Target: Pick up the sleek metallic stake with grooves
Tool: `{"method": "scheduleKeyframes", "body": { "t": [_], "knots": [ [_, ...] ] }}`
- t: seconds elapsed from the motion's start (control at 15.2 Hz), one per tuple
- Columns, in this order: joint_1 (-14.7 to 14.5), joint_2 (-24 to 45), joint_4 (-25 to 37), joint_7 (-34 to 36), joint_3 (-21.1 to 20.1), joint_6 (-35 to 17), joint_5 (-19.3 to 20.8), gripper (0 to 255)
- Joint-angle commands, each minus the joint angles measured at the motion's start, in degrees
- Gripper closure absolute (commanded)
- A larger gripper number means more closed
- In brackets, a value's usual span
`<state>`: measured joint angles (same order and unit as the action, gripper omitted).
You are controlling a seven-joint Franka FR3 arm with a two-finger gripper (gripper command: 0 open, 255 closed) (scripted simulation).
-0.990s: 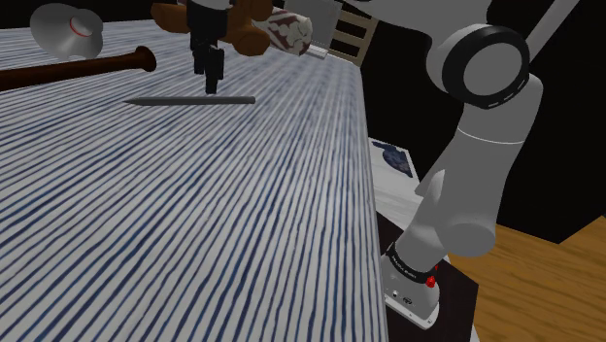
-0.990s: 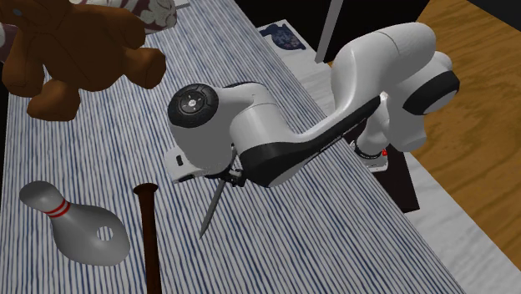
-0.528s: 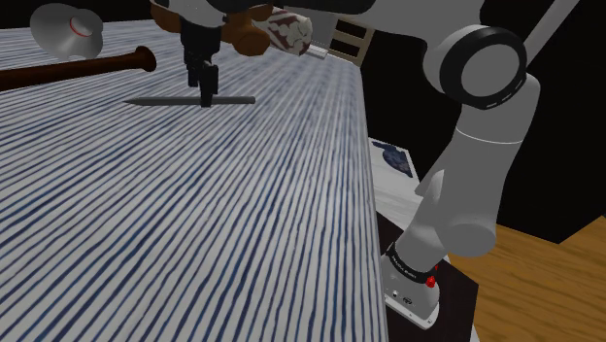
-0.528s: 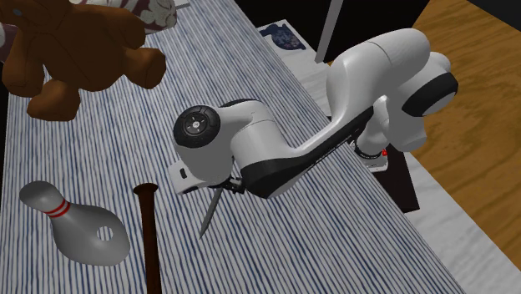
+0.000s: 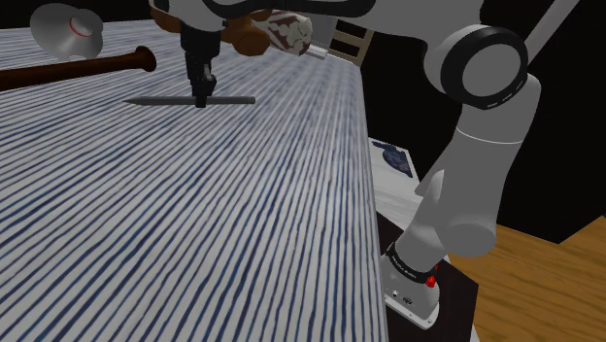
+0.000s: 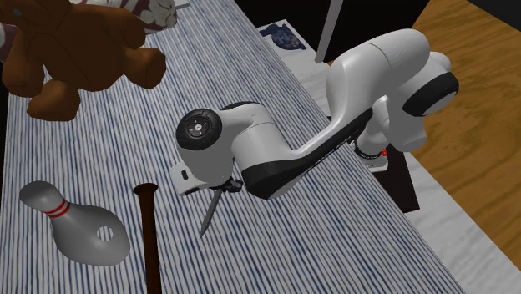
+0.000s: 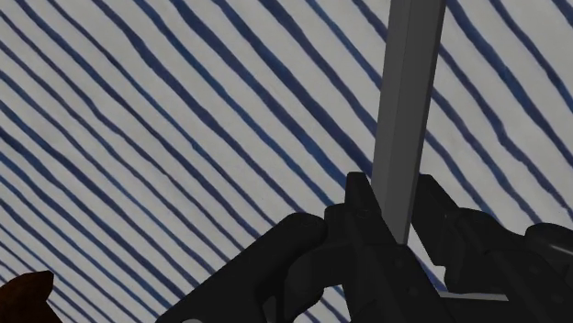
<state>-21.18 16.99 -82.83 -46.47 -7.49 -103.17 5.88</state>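
Observation:
A slim grey stake [image 5: 155,100] lies flat on the blue-striped tablecloth [image 5: 194,223], near the far side in the shoulder view. My black gripper [image 5: 203,98] stands straight down over its middle, shut on the stake. In the wrist view the stake [image 7: 409,110] runs away from the hand, and both fingers [image 7: 362,204] press against its sides. In the second exterior view the arm's white links cover most of the hand, and the stake's pointed end [image 6: 209,215] sticks out below them.
A dark wooden bat [image 5: 78,70] lies just beyond the stake, with a grey bowling pin [image 5: 66,29] behind it. A brown teddy bear [image 6: 75,50] sits at the table's far end. The table's edge [image 5: 369,146] runs along the shoulder view's right.
The gripper has come down from above the stake to table level, and its fingers have closed on the stake. The stake has not shifted.

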Motion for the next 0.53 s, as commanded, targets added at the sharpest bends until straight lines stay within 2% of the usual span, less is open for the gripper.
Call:
{"method": "scheduleKeyframes", "body": {
  "t": [0.0, 0.2, 0.46],
  "knots": [
    [0.02, 0.06, -0.09, 0.0, 0.03, 0.01, 0.02, 255],
    [0.05, 0.07, -0.1, -0.05, 0.04, -0.01, 0.01, 255],
    [-0.06, 0.38, 3.42, -0.24, 0.01, 3.2, 0.0, 255]
  ]
}}
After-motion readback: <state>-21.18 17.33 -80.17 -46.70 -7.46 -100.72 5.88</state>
